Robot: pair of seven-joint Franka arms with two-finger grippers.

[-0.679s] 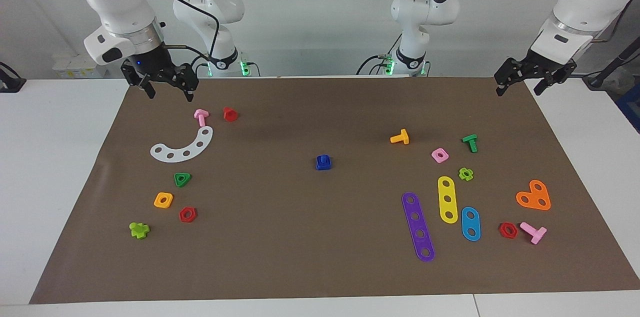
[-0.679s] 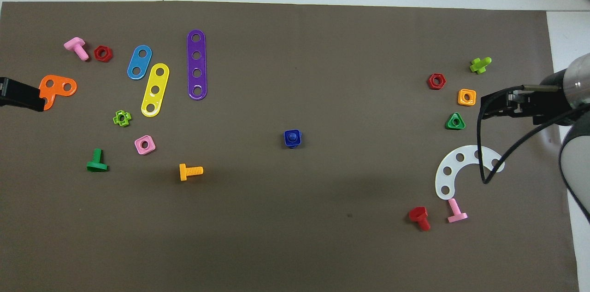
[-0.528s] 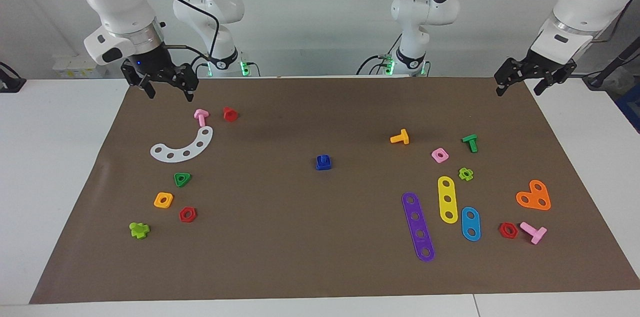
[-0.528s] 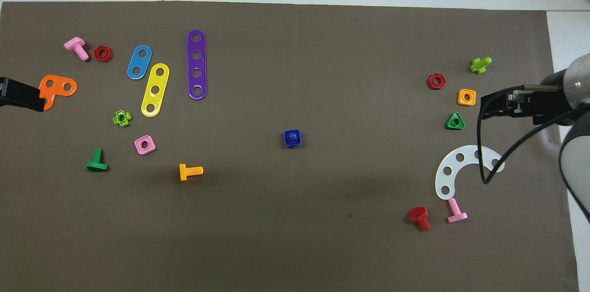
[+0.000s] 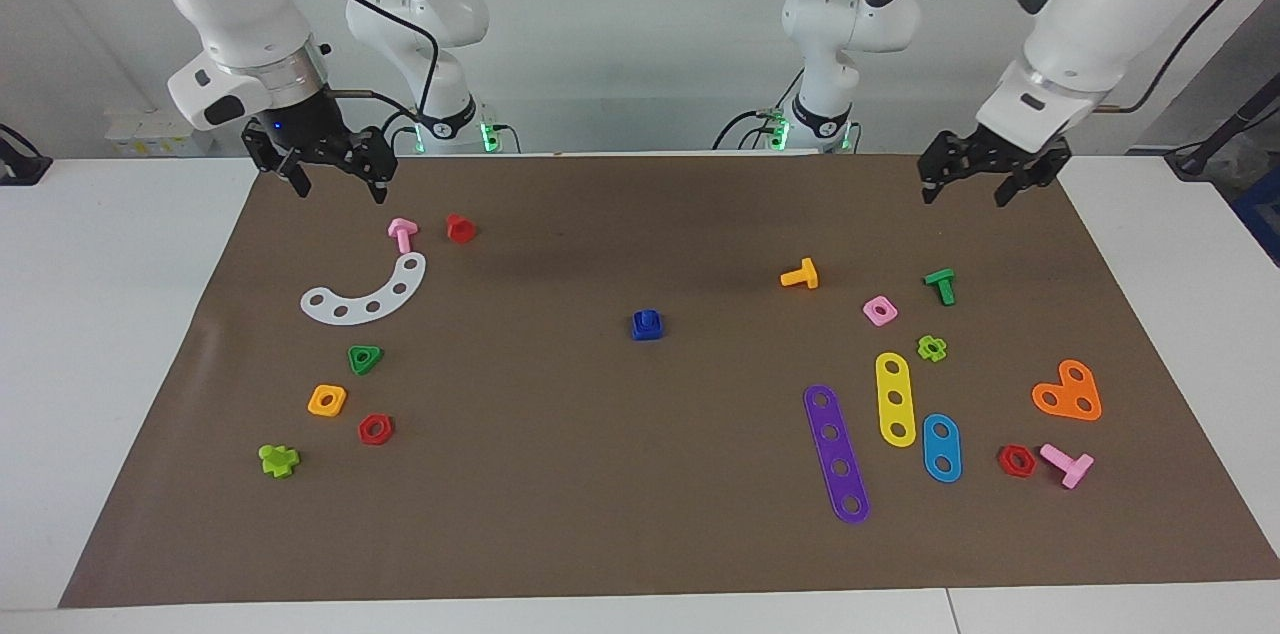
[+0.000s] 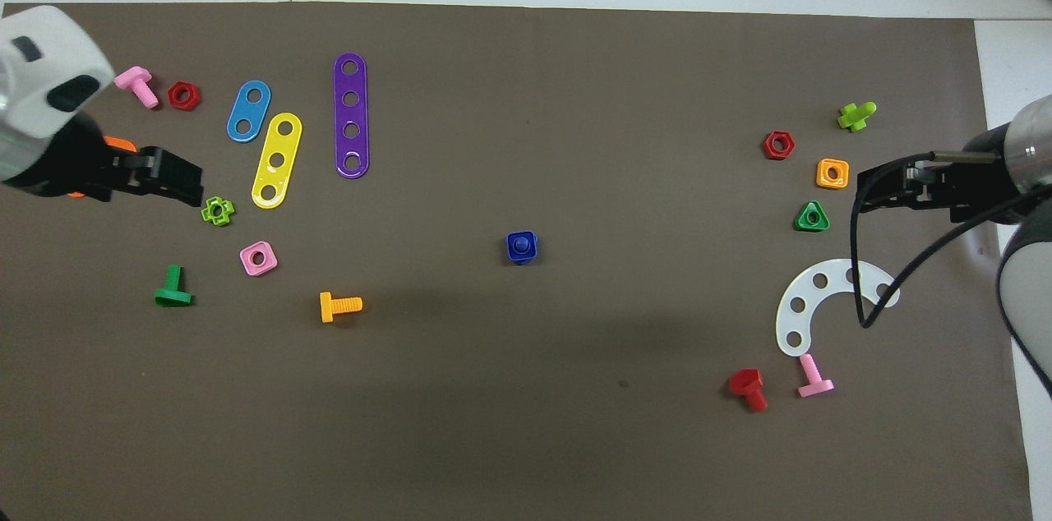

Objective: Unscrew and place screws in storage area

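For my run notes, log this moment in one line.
blue bolt: mid-mat, untouched | left gripper: open, raised, empty | right gripper: open, waiting, empty

The bolt [image 5: 647,324] sits mid-mat [image 5: 600,514], screwed into a square nut. Toward the right arm's end, the triangular nut [image 5: 365,358], square nut [image 5: 327,400] and hexagonal nut [image 5: 376,429] cluster, farther from the robots than the curved strip [image 5: 365,294]. Toward the left arm's end lie 3 perforated strips [image 5: 897,398], side by side.
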